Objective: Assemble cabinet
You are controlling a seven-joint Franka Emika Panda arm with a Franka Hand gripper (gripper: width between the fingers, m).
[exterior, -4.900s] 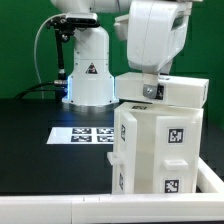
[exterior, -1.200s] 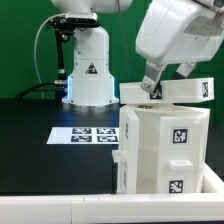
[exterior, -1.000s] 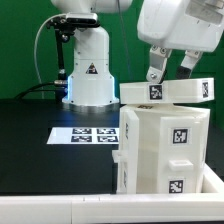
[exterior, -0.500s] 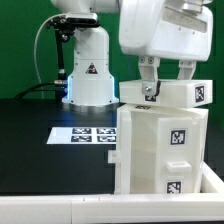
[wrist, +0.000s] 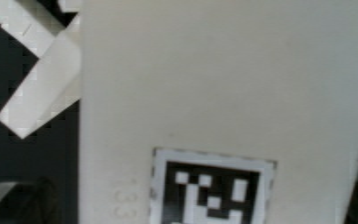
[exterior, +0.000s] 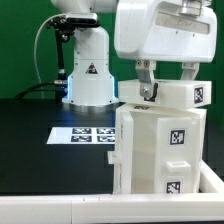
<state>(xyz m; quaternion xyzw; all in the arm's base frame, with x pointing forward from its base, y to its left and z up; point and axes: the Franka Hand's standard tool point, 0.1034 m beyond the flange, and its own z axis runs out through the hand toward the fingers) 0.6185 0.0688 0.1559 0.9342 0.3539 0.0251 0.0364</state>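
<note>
The cabinet (exterior: 160, 150) is a tall white box with marker tags, standing at the exterior view's right. A white top slab (exterior: 178, 94) lies level across it, slightly overhanging toward the right. My gripper (exterior: 168, 82) has come down from above and straddles this slab, one finger (exterior: 148, 85) against its near face and the other behind it. Whether the pads press on the slab cannot be told. The wrist view is filled by the slab's white surface (wrist: 229, 80) and one marker tag (wrist: 220, 190); the fingers show only at its lower corners.
The marker board (exterior: 85, 134) lies flat on the black table left of the cabinet. The robot's white base (exterior: 88, 75) stands behind it with a cable loop. A white rail (exterior: 60, 210) runs along the table's front edge.
A second ago my gripper was upright but turned another way, already straddling the level slab. It has since turned about the vertical, and so has the slab, which still lies level on the cabinet.
</note>
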